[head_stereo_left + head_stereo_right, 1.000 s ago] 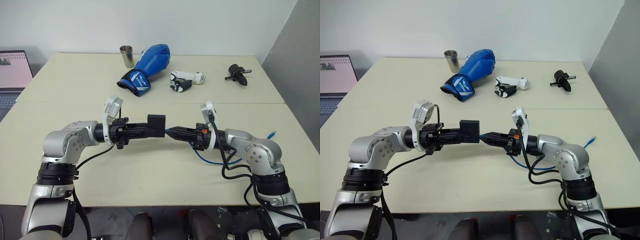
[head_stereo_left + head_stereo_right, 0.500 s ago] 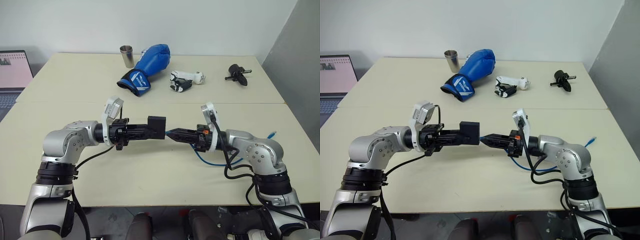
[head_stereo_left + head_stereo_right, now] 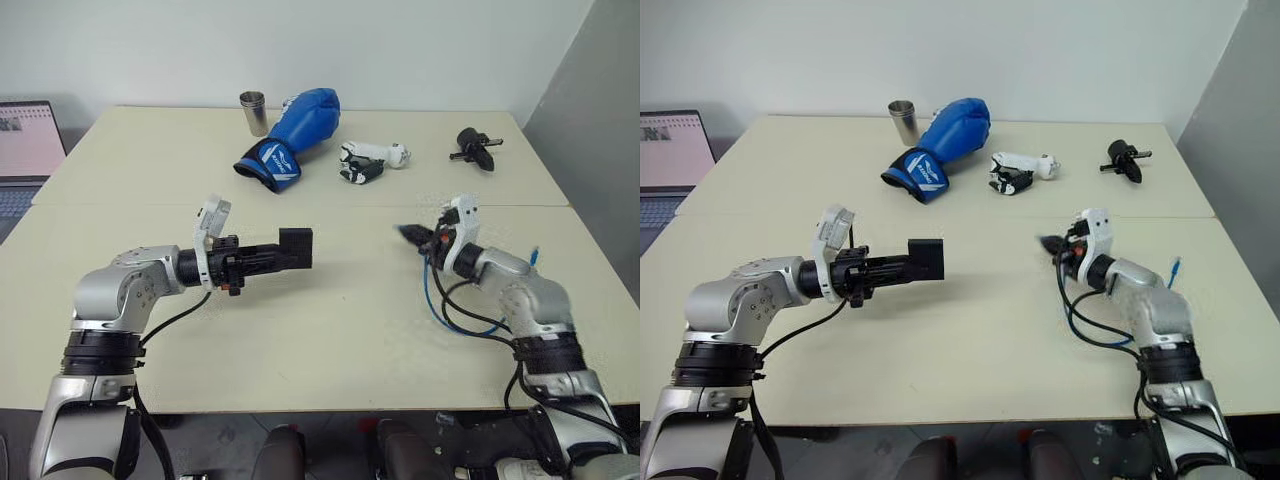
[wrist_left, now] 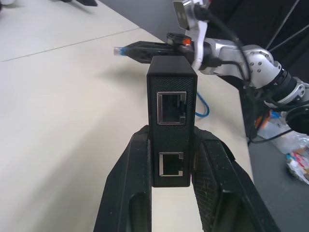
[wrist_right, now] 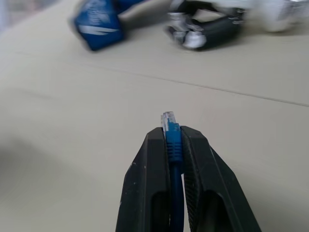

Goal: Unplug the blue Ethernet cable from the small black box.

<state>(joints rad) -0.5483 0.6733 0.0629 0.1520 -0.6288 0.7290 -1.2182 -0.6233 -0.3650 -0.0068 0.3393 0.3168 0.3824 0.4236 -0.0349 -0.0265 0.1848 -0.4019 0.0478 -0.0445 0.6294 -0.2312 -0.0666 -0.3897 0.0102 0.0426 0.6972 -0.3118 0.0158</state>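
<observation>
My left gripper is shut on the small black box, holding it level above the table. In the left wrist view the box stands between the fingers, and both of its ports are empty. My right gripper is well off to the right of the box, shut on the blue Ethernet cable just behind its clear plug. The plug is free of the box. The cable loops down onto the table beside the right arm, and its other end lies further right.
At the back of the table lie a blue boxing glove, a metal cup, a white and black gadget and a black knobbed gadget. A laptop stands at the far left. A grey wall borders the right side.
The right gripper has pulled away to the right with the plug, which is now out of the box. The left gripper and the box have shifted slightly left.
</observation>
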